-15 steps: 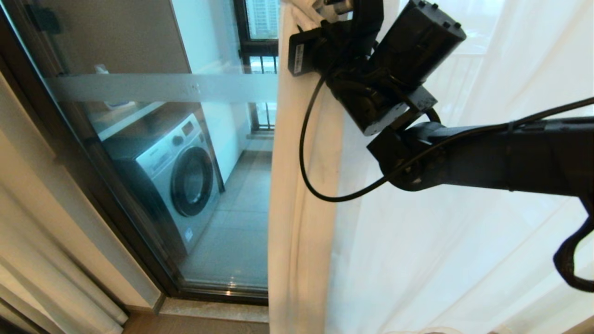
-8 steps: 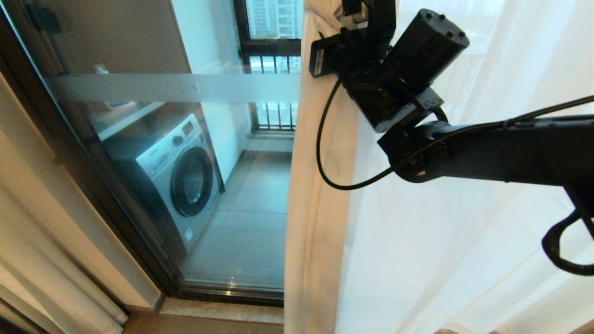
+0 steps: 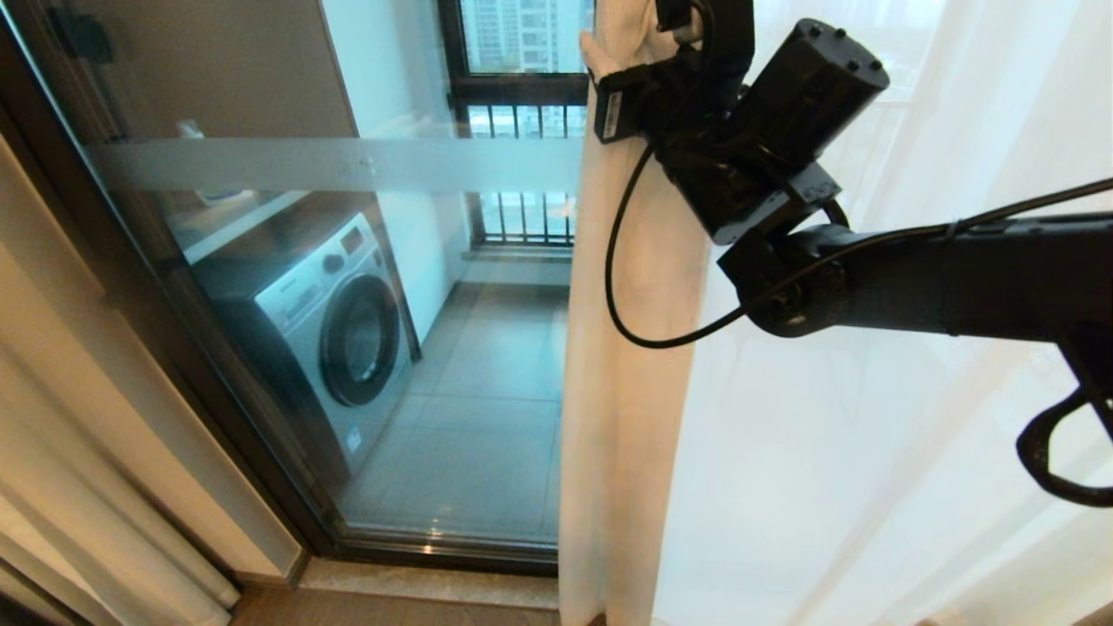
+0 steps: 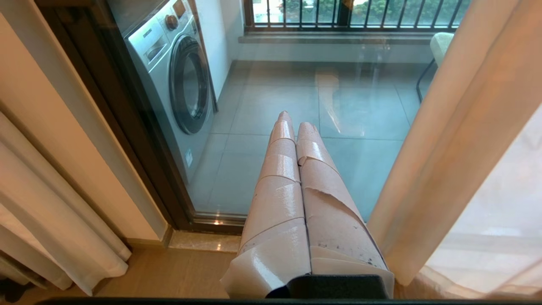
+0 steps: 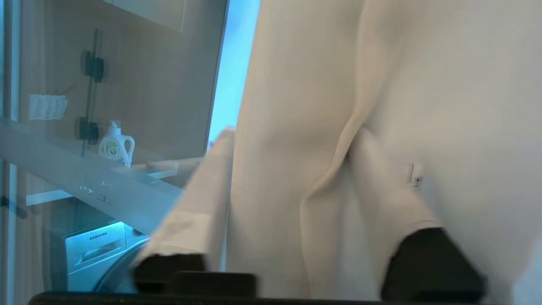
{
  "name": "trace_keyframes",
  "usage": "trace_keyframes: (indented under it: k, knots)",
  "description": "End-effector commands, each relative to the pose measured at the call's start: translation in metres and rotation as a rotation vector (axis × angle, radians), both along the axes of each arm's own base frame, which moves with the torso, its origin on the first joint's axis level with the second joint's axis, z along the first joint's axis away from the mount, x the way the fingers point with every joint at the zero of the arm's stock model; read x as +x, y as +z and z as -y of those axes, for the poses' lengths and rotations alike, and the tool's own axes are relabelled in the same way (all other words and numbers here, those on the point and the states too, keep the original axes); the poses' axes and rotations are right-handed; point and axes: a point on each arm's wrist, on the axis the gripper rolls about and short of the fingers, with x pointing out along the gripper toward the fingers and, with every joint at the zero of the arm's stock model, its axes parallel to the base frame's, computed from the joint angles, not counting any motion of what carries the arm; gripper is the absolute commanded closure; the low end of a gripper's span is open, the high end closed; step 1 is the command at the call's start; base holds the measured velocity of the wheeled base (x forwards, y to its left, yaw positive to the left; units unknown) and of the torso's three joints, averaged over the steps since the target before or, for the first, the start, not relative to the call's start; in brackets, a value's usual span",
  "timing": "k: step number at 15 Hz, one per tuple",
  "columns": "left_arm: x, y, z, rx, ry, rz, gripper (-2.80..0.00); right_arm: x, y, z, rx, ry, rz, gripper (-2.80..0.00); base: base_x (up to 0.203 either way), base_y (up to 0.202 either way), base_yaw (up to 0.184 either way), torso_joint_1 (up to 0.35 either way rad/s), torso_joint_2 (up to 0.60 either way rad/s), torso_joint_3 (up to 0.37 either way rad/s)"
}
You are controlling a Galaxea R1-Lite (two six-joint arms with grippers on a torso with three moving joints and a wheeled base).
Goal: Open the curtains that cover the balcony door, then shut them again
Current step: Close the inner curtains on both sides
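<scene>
Two curtains matter here; the near one (image 3: 626, 365) hangs bunched at mid-frame in the head view, its hemmed edge covering the right part of the balcony door (image 3: 348, 287), while the glass to its left is bare. Right gripper (image 5: 292, 169) sits high at that edge: the right wrist view shows its fingers (image 5: 203, 190) parted with the fabric fold between them, one finger on each side, not pinching. Left gripper (image 4: 294, 127) is pressed shut, empty, pointed at the glass low down, apart from the cloth.

Handling guess: sheer fabric, very light, soft, drapes and slides, so a pinch on thin single layer would likely slip. Best hold looks like the thick doubled hem, up high where the right gripper is, so the pull carries along the rail.

View differences: head view gives the whole arm and how far the curtain covers the door, but hides the fingertips behind the wrist. Right wrist view shows the finger gap. Left wrist view also shows the floor sill and a second curtain (image 4: 55, 220) against the wall.
</scene>
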Motion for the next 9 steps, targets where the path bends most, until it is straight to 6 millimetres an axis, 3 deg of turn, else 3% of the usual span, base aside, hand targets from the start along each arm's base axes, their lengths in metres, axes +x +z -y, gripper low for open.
trace_keyframes:
  k: [1,9]
  knots:
    - [0.0,0.0,0.0,0.0,0.001,0.0,0.0,-0.009,0.011,0.007,0.009,-0.001,0.014,-2.8,0.0,0.0,0.0,0.0,0.0,0.0]
    - [0.0,0.0,0.0,0.0,0.001,-0.001,0.0,-0.064,0.016,0.047,-0.052,0.01,-0.059,-2.8,0.0,0.0,0.0,0.0,0.0,0.0]
